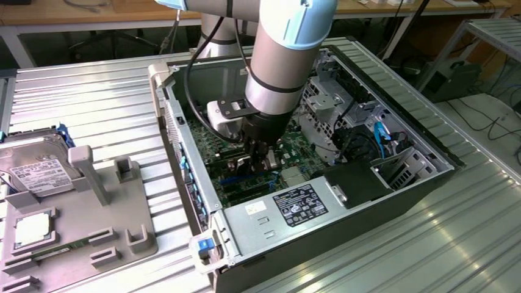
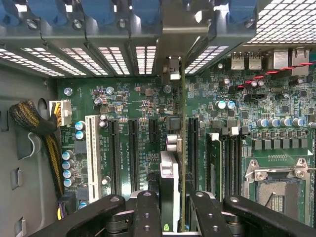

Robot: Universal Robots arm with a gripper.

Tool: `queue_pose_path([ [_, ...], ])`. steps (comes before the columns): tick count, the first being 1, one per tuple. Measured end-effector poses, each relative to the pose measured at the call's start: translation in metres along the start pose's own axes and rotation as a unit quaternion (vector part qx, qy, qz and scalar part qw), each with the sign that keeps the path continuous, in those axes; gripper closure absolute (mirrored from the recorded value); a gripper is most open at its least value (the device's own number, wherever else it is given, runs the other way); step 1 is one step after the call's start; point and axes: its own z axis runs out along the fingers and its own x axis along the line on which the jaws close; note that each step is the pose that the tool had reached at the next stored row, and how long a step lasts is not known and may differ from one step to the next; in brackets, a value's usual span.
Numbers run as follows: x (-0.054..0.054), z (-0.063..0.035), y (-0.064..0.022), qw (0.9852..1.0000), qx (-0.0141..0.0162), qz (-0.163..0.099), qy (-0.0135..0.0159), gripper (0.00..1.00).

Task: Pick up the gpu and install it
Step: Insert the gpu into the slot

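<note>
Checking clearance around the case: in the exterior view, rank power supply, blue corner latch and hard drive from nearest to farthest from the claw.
1. power supply: inside the case, right beside the claw, which grips the gpu.
2. blue corner latch: at the case's near corner.
3. hard drive: outside the case, far toward the exterior view's left.

Bright, even light from above in the exterior view. Pale glare across the ribbed metal table (image 1: 456, 244) toward 4 o'clock, soft highlight down the arm (image 1: 285, 61) near 12. Deeper shade inside the computer case (image 1: 326, 244). In the wrist view, blown-out white through the vent grille (image 2: 289, 19), well-lit motherboard (image 2: 138, 98), sheen on the gpu (image 2: 169, 182).
</note>
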Motion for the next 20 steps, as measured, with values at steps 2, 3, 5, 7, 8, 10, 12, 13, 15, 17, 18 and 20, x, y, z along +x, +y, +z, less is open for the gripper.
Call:
queue_pose_path([
  [2,0.0000,0.0001,0.0000,1.0000,0.0000,0.000,-0.0001,0.72],
  [3,0.0000,0.0001,0.0000,1.0000,0.0000,0.000,-0.0001,0.72],
  [5,-0.0012,0.0003,0.0000,1.0000,0.0001,0.000,-0.0001,0.72],
  [7,-0.0040,0.0003,0.0001,1.0000,0.0001,0.000,0.0002,0.72],
  [8,-0.0042,0.0003,0.0000,1.0000,0.0001,0.000,0.0002,0.72],
  [10,-0.0042,0.0003,0.0001,1.0000,0.0001,0.000,0.0002,0.72],
  [12,-0.0042,0.0003,0.0001,1.0000,0.0001,0.000,0.0002,0.72],
  [13,-0.0043,0.0003,0.0003,1.0000,0.0001,0.000,0.0002,0.72],
  [15,-0.0043,0.0007,0.0003,1.0000,0.0000,0.000,0.0002,0.72],
  [17,-0.0042,0.0015,0.0003,1.0000,0.0000,0.000,0.0002,0.72],
  [18,-0.0042,0.0019,0.0003,1.0000,0.0001,0.000,0.0002,0.72],
  [20,-0.0041,0.0029,0.0004,1.0000,0.0000,0.000,0.0002,0.72],
])
